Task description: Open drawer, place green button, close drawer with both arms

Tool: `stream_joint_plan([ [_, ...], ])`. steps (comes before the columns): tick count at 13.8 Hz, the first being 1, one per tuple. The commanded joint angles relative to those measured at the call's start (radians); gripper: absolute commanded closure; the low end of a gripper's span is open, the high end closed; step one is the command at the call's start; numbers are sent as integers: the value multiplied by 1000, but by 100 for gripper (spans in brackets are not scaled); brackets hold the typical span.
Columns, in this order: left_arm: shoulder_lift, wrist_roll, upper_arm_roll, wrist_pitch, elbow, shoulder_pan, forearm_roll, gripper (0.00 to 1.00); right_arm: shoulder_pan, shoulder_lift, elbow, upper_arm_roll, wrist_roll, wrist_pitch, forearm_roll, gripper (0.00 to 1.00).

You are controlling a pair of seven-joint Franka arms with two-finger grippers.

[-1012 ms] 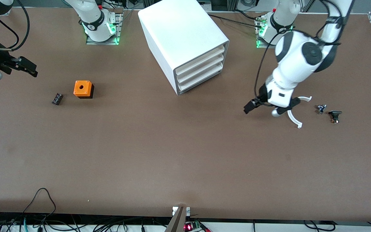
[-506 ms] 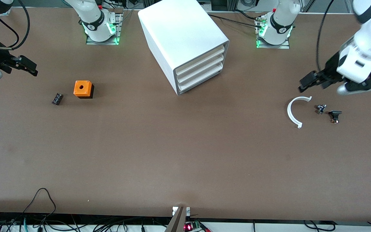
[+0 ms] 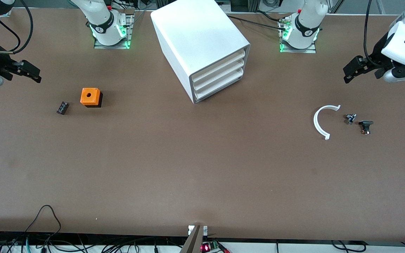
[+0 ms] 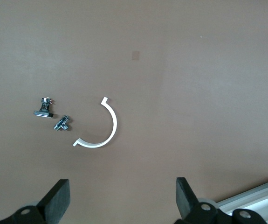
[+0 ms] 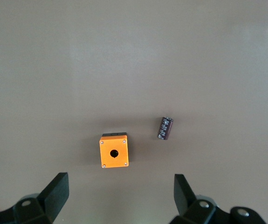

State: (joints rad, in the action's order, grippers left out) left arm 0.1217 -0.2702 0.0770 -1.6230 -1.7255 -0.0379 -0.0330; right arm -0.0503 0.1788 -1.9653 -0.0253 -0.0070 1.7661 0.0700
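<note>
Now left tool (image 3: 351, 72) open over table, button (image 3: 350, 118) well apart.

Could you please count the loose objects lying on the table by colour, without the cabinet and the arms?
Orange: 1, the orange cube with a hole
White: 1, the curved white strip
Black or dark: 3, the dark cylinder beside the cube, the small dark metallic part, and the black flat-topped part
Total: 5

No text, label or number is legible anywhere.
</note>
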Motion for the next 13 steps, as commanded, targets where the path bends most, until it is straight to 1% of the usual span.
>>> stream_joint_plan([
  [1,-31,6,6,29,52,0,13,0,-2,22,-17,2,-16,-10,-16,0],
  [6,-36,8,7,29,70,4,27,0,-2,22,-15,4,-16,-10,-15,0],
  [13,-36,12,6,29,70,4,27,0,-2,22,-15,4,-13,-5,-16,0],
])
